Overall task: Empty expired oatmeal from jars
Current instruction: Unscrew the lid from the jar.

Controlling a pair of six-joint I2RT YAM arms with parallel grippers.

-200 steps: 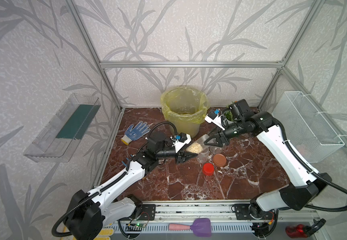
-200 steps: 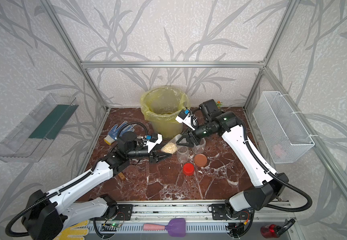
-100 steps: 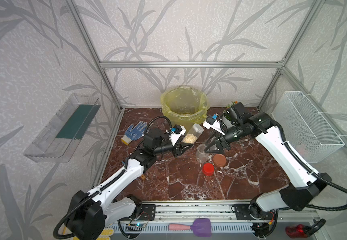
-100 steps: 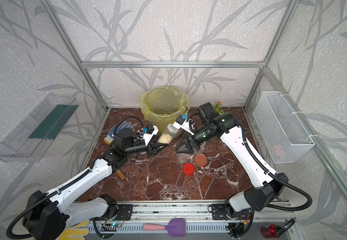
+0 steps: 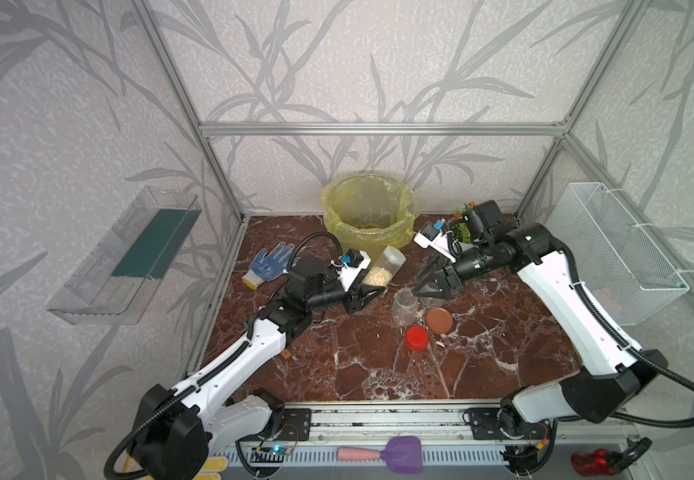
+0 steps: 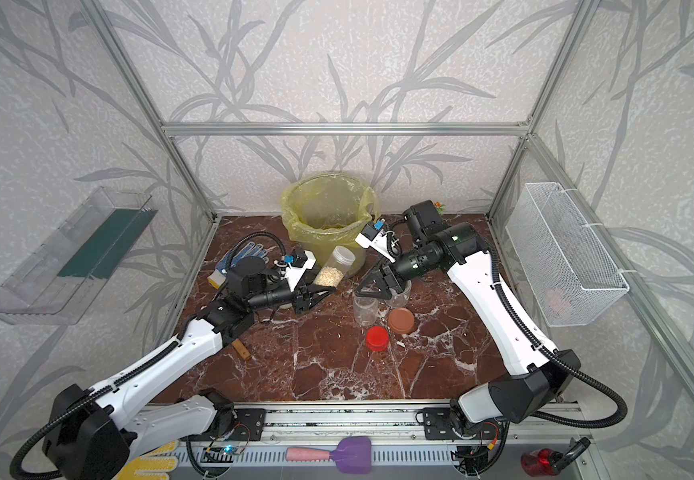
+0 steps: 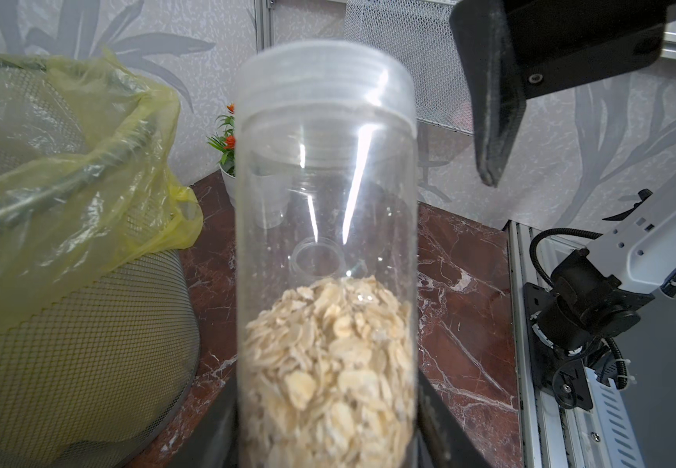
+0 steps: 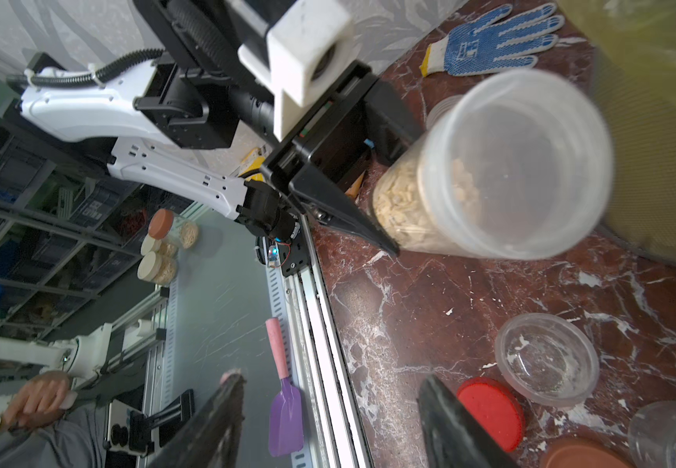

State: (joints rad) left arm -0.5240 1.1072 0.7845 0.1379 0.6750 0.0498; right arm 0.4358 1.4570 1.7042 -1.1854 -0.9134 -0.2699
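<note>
No legible text anywhere; printed mark on the white-and-blue dotted knit glove [image 8: 494,40] is too blurred to read.

Beige oatmeal [image 7: 328,364], clear jar [image 7: 324,162]; yellow bag [image 5: 368,237] (translucent); red lid [image 5: 416,338], brown lid [image 5: 439,320]; 1 blue-dotted glove [image 5: 269,264]; maroon, white-veined table [image 5: 337,374].

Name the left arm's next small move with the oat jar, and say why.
Probably lower the jar across toward the right gripper, tipping it nearer level. The left tool grips its base, its mouth looks closed by a translucent lid, and it is tilted beside the bin, not over it, with oats inside.
</note>
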